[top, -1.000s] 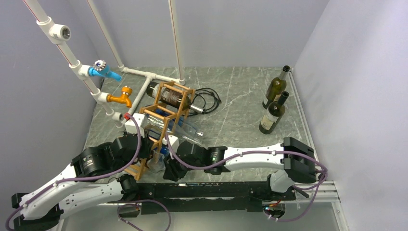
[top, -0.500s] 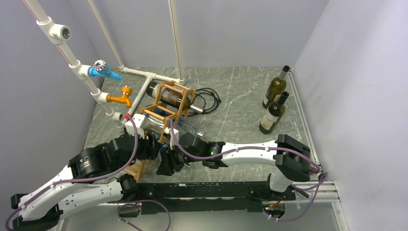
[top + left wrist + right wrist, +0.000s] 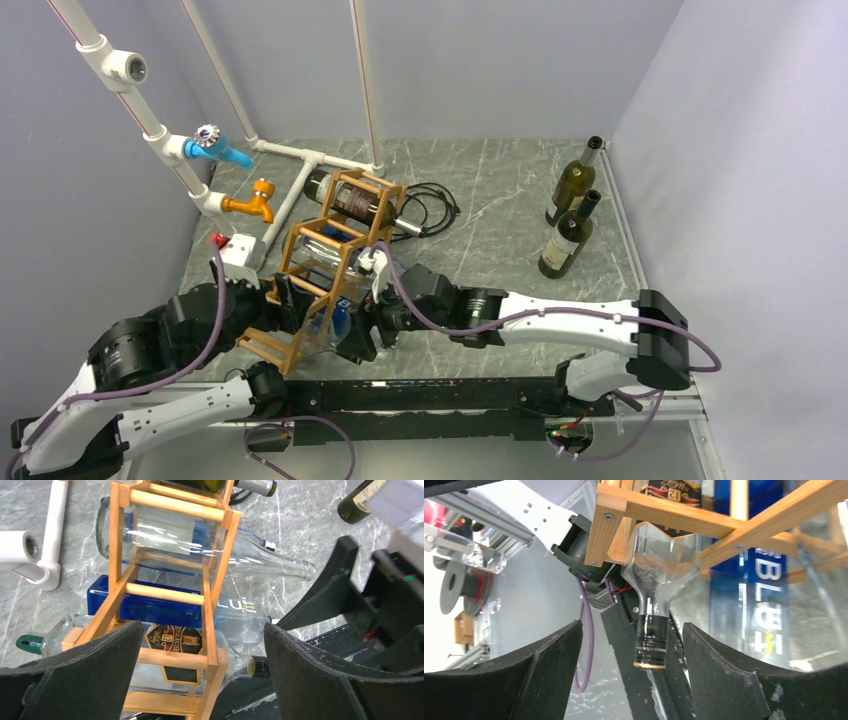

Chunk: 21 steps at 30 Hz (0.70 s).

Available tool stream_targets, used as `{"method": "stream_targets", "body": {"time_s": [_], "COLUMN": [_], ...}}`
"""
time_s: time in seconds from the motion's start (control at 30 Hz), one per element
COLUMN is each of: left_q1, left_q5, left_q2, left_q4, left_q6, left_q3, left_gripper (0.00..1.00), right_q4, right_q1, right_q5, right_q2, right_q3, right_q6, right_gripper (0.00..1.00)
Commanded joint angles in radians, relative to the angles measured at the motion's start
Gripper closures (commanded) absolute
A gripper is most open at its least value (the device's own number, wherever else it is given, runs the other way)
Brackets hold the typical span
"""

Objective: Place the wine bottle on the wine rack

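Top external and wrist views: unclamped both grippers just now. Spread left gripper [image 3: 200, 647] wide, facing the wine rack [image 3: 165, 592]; parted right gripper [image 3: 631, 630] either side of the neck of the wine bottle [image 3: 651, 630], touching no glass. Left bottle lying in the lowest cell; placement judged done.

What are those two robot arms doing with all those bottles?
They are filling a wooden wine rack with bottles. It holds five: a dark bottle in the top cell, then a blue bottle, a clear bottle, another blue bottle, and a labelled bottle lowest. The left pincer is open, facing the rack. The right pincer is open at the labelled bottle's neck, gripping nothing. A near spare bottle and a far spare bottle stand upright at the table's far right.
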Motion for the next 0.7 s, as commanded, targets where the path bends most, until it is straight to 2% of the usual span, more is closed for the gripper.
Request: {"method": "stream_targets", "body": {"time_s": [0.0,0.1,0.23,0.33,0.4,0.43,0.57,0.67], "left_q1": [-0.004,-0.003,-0.003,-0.004,-0.003,-0.003,-0.001,0.034], "left_q5": [-0.047,-0.050,-0.048,-0.060,-0.062,-0.063,-0.107,-0.091], "left_q2": [-0.024,-0.034,-0.017,0.026,0.072,0.111,0.240,0.331], "left_q4": [-0.010,0.000,0.030,0.084,0.151,0.177,0.341,0.504], "left_q6": [0.025,0.039,0.085,0.161,0.257,0.298,0.473,0.618], "left_q3": [0.045,0.050,0.062,0.095,0.121,0.138,0.186,0.247], "left_gripper": [0.02,0.01,0.01,0.01,0.01,0.00,0.00,0.01], "right_q4": [-0.138,-0.202,-0.226,-0.224,-0.230,-0.250,-0.390,-0.470], "right_q1": [0.001,-0.002,-0.035,-0.101,-0.152,-0.173,-0.214,-0.216], "right_q5": [0.125,0.260,0.433,0.495,0.514,0.535,0.776,0.888], "right_q2": [-0.106,-0.151,-0.205,-0.251,-0.278,-0.289,-0.291,-0.282], "right_q3": [0.067,0.090,0.085,0.071,0.069,0.079,0.170,0.247], "right_q6": [-0.155,-0.234,-0.289,-0.285,-0.281,-0.277,-0.213,-0.204], "right_gripper": [0.24,0.23,0.14,0.09,0.08,0.02,0.00,0.00]}}
